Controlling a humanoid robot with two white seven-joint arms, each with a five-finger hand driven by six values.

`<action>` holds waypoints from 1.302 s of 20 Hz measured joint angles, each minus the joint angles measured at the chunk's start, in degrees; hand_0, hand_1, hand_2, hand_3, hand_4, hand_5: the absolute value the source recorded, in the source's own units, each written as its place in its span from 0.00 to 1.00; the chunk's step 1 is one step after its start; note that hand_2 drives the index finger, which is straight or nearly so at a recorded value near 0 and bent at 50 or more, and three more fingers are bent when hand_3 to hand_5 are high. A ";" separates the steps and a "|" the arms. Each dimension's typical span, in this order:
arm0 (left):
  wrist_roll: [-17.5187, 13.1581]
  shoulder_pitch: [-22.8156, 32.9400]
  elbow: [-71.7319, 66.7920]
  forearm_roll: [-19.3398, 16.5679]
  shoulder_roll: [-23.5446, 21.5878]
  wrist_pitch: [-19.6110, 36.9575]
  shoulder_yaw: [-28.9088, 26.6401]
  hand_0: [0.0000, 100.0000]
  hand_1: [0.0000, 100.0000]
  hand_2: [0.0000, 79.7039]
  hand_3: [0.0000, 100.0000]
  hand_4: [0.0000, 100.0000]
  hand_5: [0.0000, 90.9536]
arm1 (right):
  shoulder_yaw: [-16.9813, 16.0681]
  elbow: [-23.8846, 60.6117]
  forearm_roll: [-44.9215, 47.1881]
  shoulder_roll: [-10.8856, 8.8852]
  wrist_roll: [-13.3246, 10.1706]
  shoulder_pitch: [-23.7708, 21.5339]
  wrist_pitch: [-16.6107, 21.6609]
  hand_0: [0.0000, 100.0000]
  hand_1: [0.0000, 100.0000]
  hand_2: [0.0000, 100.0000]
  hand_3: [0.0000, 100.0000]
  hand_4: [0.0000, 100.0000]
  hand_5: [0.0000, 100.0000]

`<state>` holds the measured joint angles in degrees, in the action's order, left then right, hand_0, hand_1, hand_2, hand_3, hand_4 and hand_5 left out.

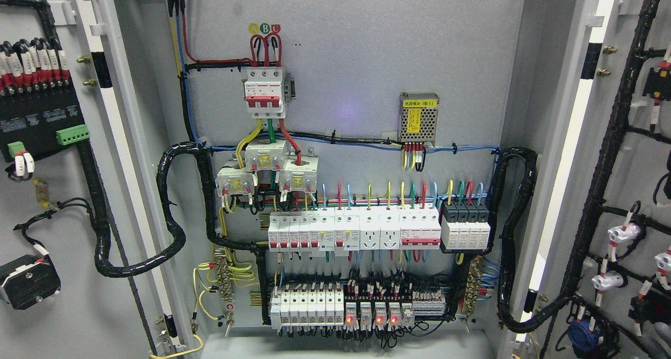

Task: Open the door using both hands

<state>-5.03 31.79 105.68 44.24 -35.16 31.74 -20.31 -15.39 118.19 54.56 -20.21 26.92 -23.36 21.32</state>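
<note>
The left door [47, 191] and right door [629, 191] both run off the picture's side edges. The cabinet [346, 76] is cut at top and bottom. Print on the breakers [264, 94] and the yellow label [414, 119] is too small to read.

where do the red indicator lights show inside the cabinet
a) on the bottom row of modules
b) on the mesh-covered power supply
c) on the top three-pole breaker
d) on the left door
a: the glowing red lights sit on the bottom row of modules, near the cabinet floor, well below the three-pole breaker and the power supply.
</note>
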 measured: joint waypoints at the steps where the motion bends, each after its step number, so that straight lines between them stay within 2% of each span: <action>1: -0.06 0.51 0.35 -0.07 0.18 0.10 0.18 0.00 0.00 0.00 0.00 0.00 0.00 | 0.69 -0.03 -0.79 -0.09 0.00 -0.03 0.00 0.19 0.00 0.00 0.00 0.00 0.00; 7: -1.12 2.60 1.96 -1.10 1.65 0.31 2.30 0.00 0.00 0.00 0.00 0.00 0.00 | 5.68 -0.58 -5.23 -0.35 0.00 -0.15 -0.15 0.19 0.00 0.00 0.00 0.00 0.00; 15: -1.69 5.02 2.95 -5.43 4.68 0.57 6.53 0.00 0.00 0.00 0.00 0.00 0.00 | 12.09 -3.29 -11.01 -0.31 -0.08 -0.76 -0.28 0.19 0.00 0.00 0.00 0.00 0.00; 26: -1.92 7.07 -1.67 -12.23 10.18 0.70 14.37 0.00 0.00 0.00 0.00 0.00 0.00 | 21.76 -16.19 -17.48 0.27 -0.13 -1.36 -0.04 0.19 0.00 0.00 0.00 0.00 0.00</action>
<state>-6.95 38.86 104.01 32.01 -24.99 32.44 -5.93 6.37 102.00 37.08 -19.94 26.79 -24.72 21.28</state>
